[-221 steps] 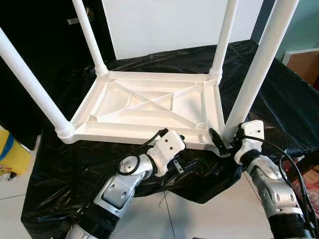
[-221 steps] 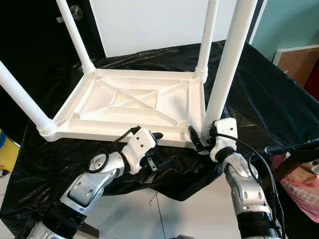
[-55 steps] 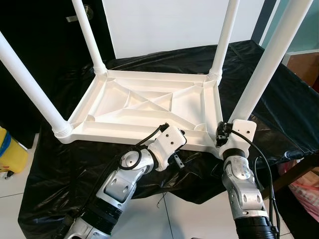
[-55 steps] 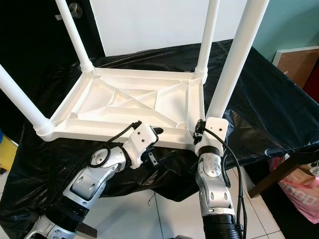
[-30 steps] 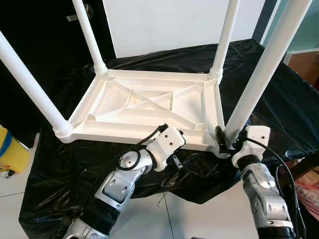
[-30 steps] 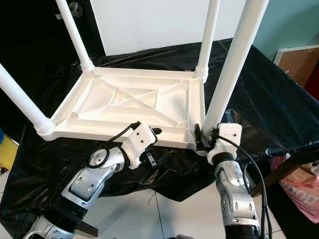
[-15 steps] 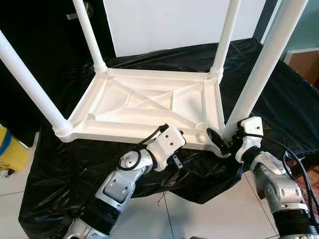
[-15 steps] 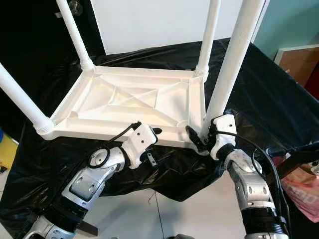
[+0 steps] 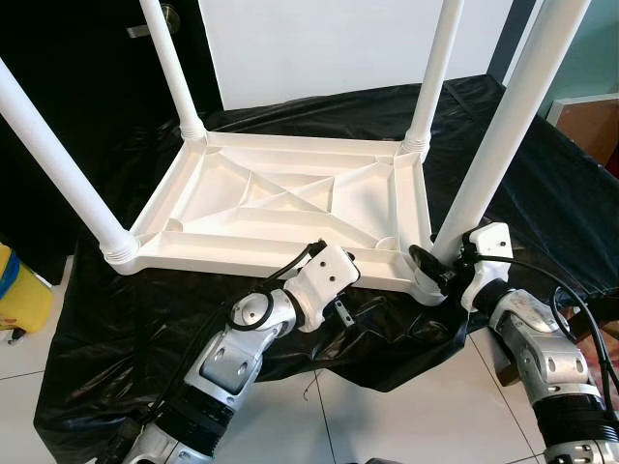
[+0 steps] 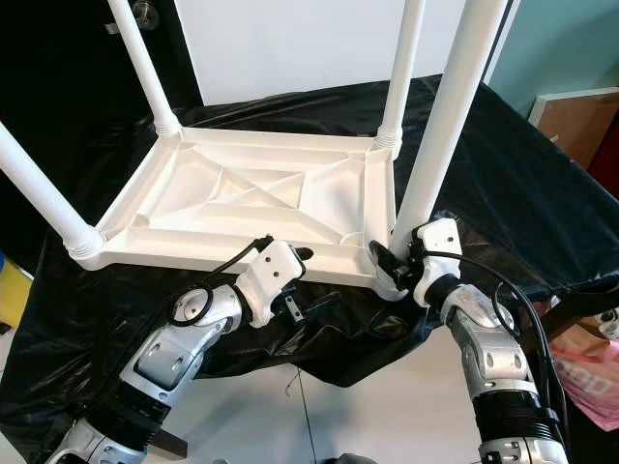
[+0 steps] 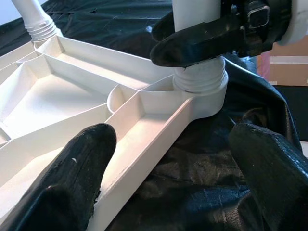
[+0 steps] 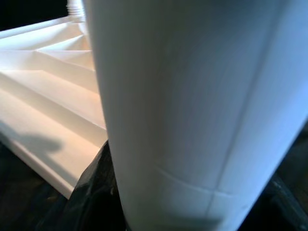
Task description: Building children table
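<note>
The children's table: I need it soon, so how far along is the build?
All four legs stand in the upturned tabletop. The right gripper is clamped on the near right leg at its base; the left gripper straddles the near rim. Left: seating that leg and turning the table over.

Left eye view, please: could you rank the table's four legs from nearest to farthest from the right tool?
1. Near-right leg: the right tool grips its base.
2. Far-right leg: behind it, same side.
3. Near-left leg: across the tabletop underside, on the robot's left.
4. Far-left leg: the diagonally opposite corner.
</note>
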